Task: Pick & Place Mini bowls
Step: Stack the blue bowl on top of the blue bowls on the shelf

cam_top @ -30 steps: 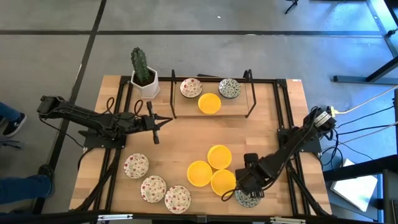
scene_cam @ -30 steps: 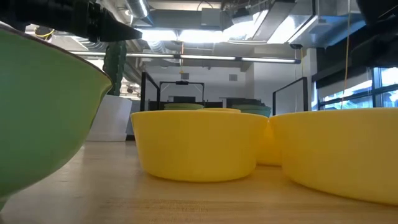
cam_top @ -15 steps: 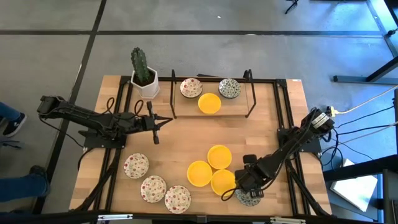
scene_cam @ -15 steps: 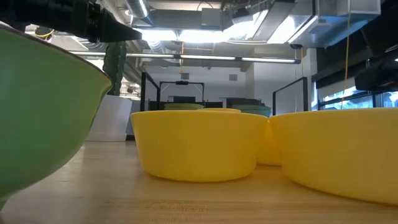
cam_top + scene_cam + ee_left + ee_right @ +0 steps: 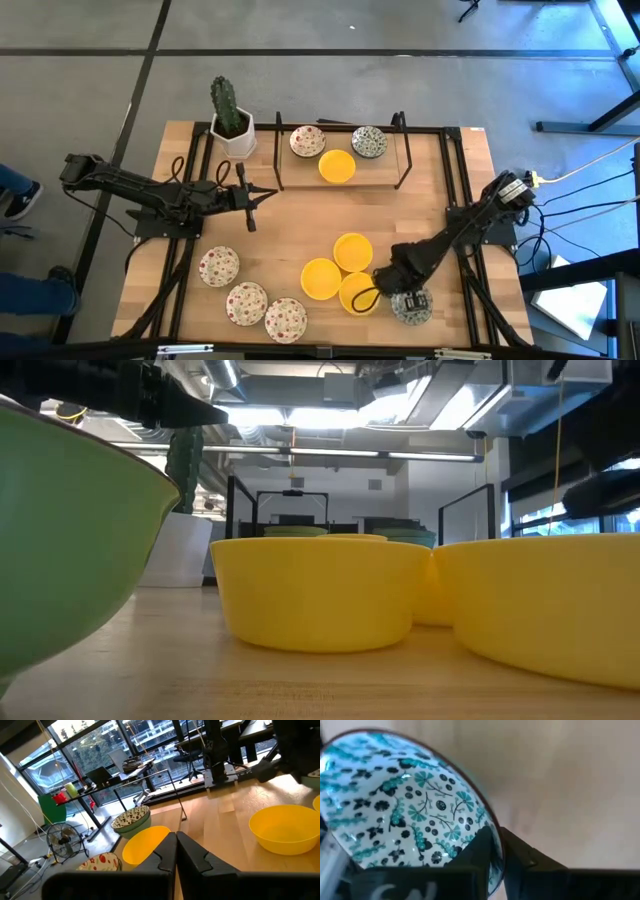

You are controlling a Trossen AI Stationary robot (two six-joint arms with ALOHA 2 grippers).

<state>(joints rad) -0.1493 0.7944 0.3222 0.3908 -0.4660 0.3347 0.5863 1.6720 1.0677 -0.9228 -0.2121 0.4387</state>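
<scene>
High: R gripper point(image 5: 408, 298) down at front-right over green-patterned bowl point(image 5: 412, 308), beside yellow bowls point(image 5: 340, 272); L gripper point(image 5: 262, 195) hovers mid-left, pinched shut. R wrist: fingers point(image 5: 487, 847) clamp the bowl's point(image 5: 395, 805) rim, seemingly gripped.

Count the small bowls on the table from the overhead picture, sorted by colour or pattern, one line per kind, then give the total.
Yellow bowls: 4, one on the rack and three near the table's middle
Red-speckled bowls: 4, one on the rack and three at the front left
Green-patterned bowls: 2, one on the rack and one at the right gripper
Total: 10
</scene>
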